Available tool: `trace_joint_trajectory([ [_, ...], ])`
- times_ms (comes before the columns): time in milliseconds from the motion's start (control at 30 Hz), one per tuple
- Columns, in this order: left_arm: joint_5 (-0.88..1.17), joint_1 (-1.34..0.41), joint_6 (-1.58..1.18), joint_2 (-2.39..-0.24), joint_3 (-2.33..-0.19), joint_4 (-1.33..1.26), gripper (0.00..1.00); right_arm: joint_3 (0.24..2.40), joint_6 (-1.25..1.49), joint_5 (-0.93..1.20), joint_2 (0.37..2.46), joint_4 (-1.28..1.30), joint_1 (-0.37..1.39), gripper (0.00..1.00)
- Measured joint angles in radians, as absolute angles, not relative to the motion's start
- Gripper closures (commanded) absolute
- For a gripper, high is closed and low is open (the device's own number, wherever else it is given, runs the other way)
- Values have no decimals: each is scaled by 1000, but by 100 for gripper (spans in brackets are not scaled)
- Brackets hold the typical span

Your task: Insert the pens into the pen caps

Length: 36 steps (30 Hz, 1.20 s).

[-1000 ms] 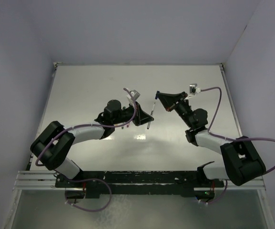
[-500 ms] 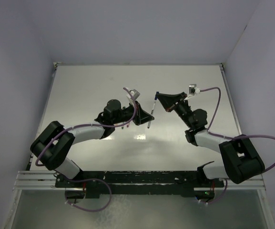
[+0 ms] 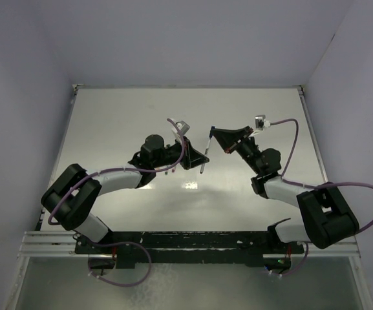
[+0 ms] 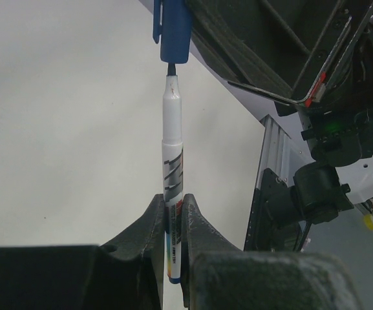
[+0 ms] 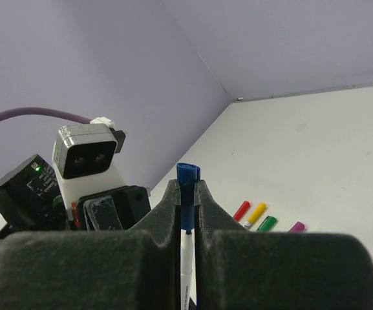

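Above the middle of the desk [image 3: 108,123], the left hand [image 4: 173,210] pinches a pen [image 4: 172,155] low on its barrel, which leaves the long front part free to reach forward. The right hand [image 5: 186,194] is pressed onto the blue cap [image 5: 187,175], with its open end facing the pen so that the two share one line. The pen's dark tip sits right at the cap's mouth, and I judge it not yet seated. Pens with red, yellow, green and purple caps already on them lie in a row on the desk.
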State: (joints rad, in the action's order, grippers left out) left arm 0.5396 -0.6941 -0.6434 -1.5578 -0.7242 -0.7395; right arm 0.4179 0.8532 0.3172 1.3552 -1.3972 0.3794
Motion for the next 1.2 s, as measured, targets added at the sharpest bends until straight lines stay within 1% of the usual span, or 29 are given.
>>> trace_joint_trajectory([
  [433,531,-694,-643,-1557,-727,-740,100,404,853,347,1361,-1399,380,100],
  [933,506,-669,-664,-1550,-728,-738,100,420,883,438,1472,-1475,395,100],
  [1200,484,-651,-652,-1526,-736,-697,100,468,871,437,1501,-1451,414,100],
])
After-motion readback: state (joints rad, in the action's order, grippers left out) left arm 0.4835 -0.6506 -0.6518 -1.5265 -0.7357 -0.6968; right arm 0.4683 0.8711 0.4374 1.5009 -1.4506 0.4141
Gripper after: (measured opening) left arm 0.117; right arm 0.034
